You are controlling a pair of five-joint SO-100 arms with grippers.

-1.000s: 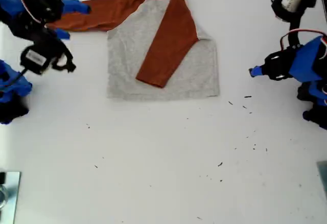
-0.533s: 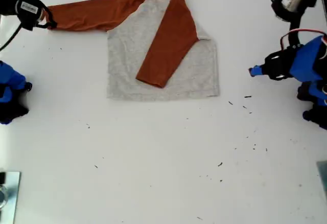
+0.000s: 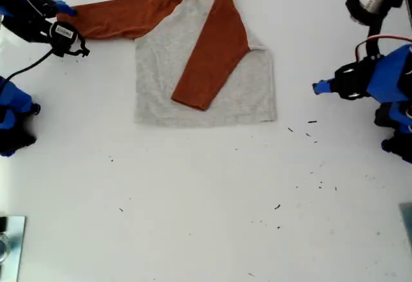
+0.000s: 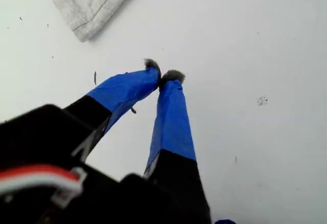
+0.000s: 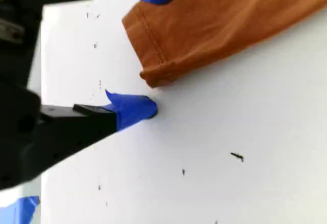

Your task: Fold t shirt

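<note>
The t shirt (image 3: 161,76) lies flat on the white table, grey body up. One rust-orange sleeve (image 3: 212,56) is folded diagonally across the body. The other sleeve (image 3: 122,15) stretches toward the exterior view's left. My second gripper (image 3: 66,23) is at that sleeve's end, open; its blue fingertips (image 5: 138,109) stand either side of the cuff (image 5: 153,65) without closing on it. My first gripper (image 3: 317,88) hovers at the exterior view's right, shut on nothing, its tips (image 4: 163,73) pressed together over bare table a little away from the shirt's grey hem corner (image 4: 87,4).
Blue arm bases stand at both side edges of the exterior view (image 3: 13,121) (image 3: 396,102). A metal piece (image 3: 9,240) sits in the exterior view's lower left corner. Small dark specks (image 3: 309,127) dot the table on the exterior view's right, below the shirt.
My second arm swung up toward the exterior view's top left corner, then came back down beside the sleeve's cuff. The shirt and my first arm have not moved.
</note>
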